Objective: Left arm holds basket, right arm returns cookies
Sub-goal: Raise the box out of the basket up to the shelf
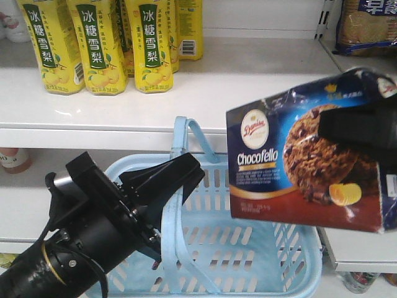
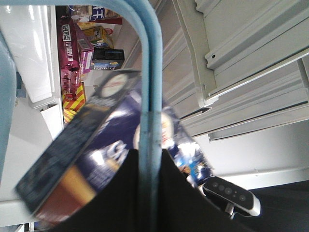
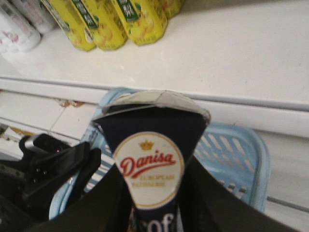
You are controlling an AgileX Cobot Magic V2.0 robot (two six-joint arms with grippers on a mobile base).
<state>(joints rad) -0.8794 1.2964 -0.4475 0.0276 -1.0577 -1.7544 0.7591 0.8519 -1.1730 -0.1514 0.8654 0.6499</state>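
Left gripper (image 1: 162, 186): black wedge fingers clamped on the two blue basket handles, seen from front and left wrist views; left arm (image 1: 74, 248) comes up from lower left corner, yellow ring near wrist.
Right gripper (image 3: 157, 193): dark fingers pressed on both sides of the cookies carton, holding it in the air; front view shows a blurred dark finger across the carton's front face.
Cookies (image 1: 304, 164): navy "Chocofello" carton, "Danisa" badge, cookie and orange slice picture; tilted, held aloft at right, above and in front of the basket's right part, across the shelf's front edge level; not in the basket, not on the shelf.
Basket (image 1: 260, 248): light blue, slotted sides, both arched handles (image 1: 183, 167) raised together at the centre; hangs from the left gripper in front of the shelving, below the shelf edge; interior shows nothing inside where visible.
Shelf (image 1: 248, 87): white, bare at centre and right front.
Yellow drink cartons (image 1: 102, 43): row at the shelf's back left, Chinese lettering, upright.
Blue biscuit bag (image 1: 366, 25): at the shelf's back right corner, partly cut off.
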